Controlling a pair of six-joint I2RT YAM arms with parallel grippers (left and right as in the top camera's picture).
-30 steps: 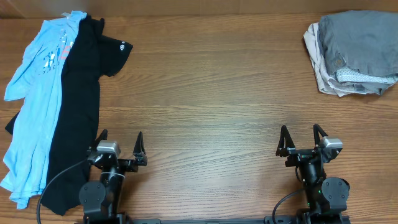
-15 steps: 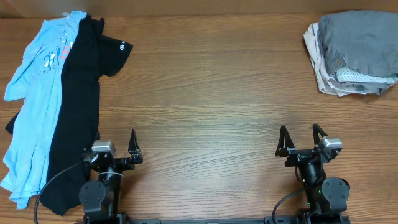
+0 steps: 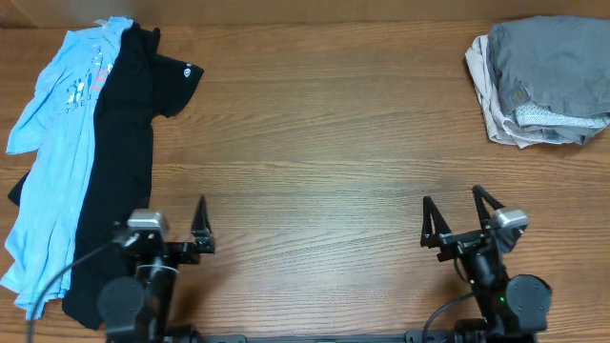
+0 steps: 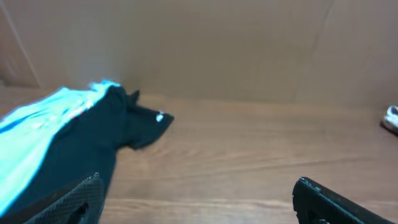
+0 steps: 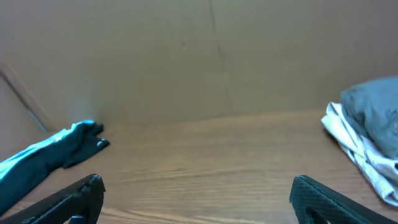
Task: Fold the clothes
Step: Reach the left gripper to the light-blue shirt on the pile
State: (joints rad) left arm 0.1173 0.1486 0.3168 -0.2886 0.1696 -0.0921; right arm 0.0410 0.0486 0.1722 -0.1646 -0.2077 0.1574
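Note:
The clothes lie at the table's left edge. A light blue T-shirt (image 3: pixel 52 162) with white lettering is stretched lengthwise, and a black T-shirt (image 3: pixel 119 143) with a small white sleeve logo partly overlaps it. My left gripper (image 3: pixel 172 211) is open at the front left, right beside the black shirt's lower hem, holding nothing. From the left wrist, the blue shirt (image 4: pixel 43 118) and black shirt (image 4: pixel 93 143) lie ahead to the left of the open gripper (image 4: pixel 196 190). My right gripper (image 3: pixel 452 200) is open over bare wood at the front right, and its wrist view shows the gripper (image 5: pixel 198 186) empty.
A pile of grey and off-white garments (image 3: pixel 543 81) sits at the back right corner; the right wrist view has the pile (image 5: pixel 373 124) at its right edge. A brown board wall (image 5: pixel 199 56) closes the table's far side. Bare wooden tabletop (image 3: pixel 315 133) spans the middle.
The left arm has risen a little. The right arm has tilted slightly. Both grippers stay open.

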